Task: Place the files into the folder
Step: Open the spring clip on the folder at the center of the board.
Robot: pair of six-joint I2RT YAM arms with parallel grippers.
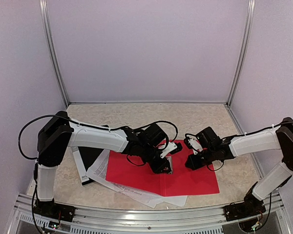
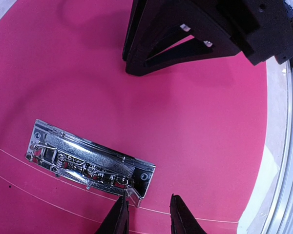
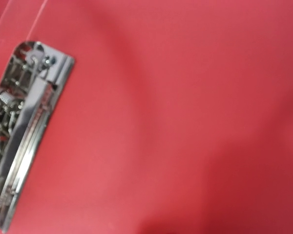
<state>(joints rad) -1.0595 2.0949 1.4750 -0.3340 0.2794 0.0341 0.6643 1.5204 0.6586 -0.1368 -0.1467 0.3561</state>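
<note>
Top external view: files (image 1: 101, 171) lie outside, partly under open folder (image 1: 195, 180); none filed.
Left pincer (image 2: 147, 214): apart beside metal clip (image 2: 88, 163).
Right pincer (image 2: 131, 67): tips together on folder.

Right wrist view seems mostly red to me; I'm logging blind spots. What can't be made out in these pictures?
- Right gripper: fingers outside right wrist view; dark and small from above, opening unclear.
- Metal clip: right wrist view, blurred, cut by left edge.
- Files: top view, mostly under folder; print too small.
</note>
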